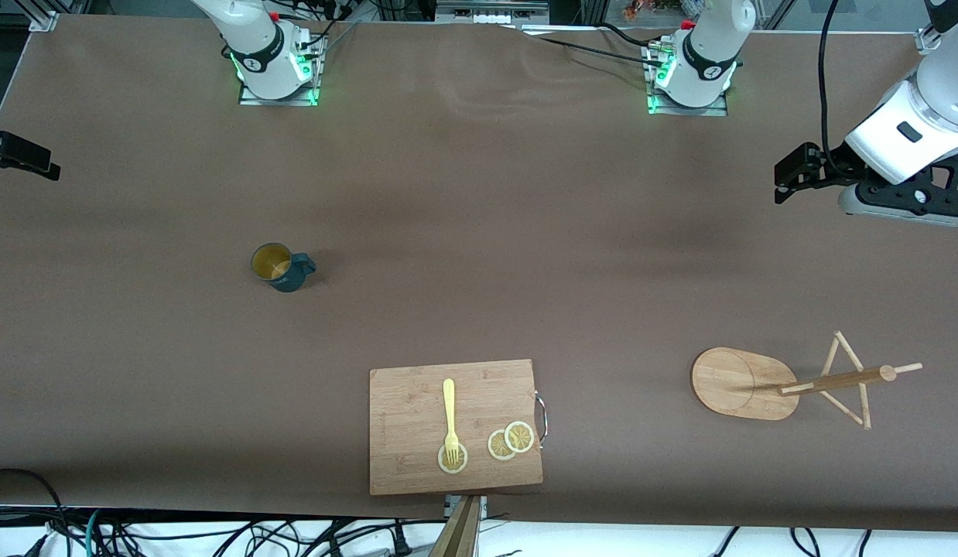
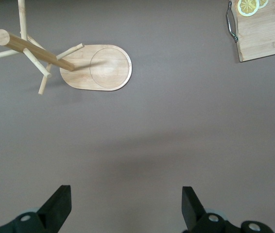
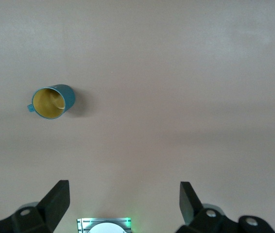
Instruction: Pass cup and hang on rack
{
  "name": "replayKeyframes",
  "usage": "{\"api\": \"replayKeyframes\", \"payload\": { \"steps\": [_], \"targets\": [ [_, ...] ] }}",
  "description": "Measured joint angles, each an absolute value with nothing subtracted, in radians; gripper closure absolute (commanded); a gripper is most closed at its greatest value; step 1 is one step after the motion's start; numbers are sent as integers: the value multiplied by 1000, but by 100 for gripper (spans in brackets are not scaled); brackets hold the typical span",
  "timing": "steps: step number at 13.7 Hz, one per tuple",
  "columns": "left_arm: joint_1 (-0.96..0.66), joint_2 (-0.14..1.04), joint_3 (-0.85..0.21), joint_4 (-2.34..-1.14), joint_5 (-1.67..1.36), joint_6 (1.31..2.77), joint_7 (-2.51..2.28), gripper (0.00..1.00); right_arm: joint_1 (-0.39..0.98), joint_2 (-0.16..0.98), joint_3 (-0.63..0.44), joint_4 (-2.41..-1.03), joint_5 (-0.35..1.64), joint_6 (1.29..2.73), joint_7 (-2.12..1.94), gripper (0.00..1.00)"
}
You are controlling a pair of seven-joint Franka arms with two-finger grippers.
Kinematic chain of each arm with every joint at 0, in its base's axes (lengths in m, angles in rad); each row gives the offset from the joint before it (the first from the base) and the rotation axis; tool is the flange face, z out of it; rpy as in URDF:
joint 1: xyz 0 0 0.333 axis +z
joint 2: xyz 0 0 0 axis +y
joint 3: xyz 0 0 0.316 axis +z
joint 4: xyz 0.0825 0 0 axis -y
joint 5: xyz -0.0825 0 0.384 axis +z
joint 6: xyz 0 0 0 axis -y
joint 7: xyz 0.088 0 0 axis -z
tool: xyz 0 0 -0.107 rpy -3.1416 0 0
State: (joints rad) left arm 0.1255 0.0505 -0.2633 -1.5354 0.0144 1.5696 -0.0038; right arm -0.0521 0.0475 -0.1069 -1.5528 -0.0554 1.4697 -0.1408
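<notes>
Both pincers hang spread and empty, left pincer (image 2: 126,208) above bare tabletop (image 1: 479,193) near the rack (image 1: 746,384), right pincer (image 3: 124,206) high over its own end, so I judge nothing done: the cup (image 1: 281,267) sits untouched.

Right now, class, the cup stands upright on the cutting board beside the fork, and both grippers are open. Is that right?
Not quite. The cup stands upright on the bare table, farther from the front camera than the cutting board, as the front view shows. The fork is on the board, and both grippers are open.
</notes>
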Motion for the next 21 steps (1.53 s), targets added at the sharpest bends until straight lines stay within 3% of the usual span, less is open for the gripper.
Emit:
{"api": "replayKeyframes", "payload": {
  "steps": [21],
  "targets": [
    [127,57,-261,-1536,15,1590,-4,0,-56,48,-108,-1553,-47,1471,-141,0]
  ]
}}
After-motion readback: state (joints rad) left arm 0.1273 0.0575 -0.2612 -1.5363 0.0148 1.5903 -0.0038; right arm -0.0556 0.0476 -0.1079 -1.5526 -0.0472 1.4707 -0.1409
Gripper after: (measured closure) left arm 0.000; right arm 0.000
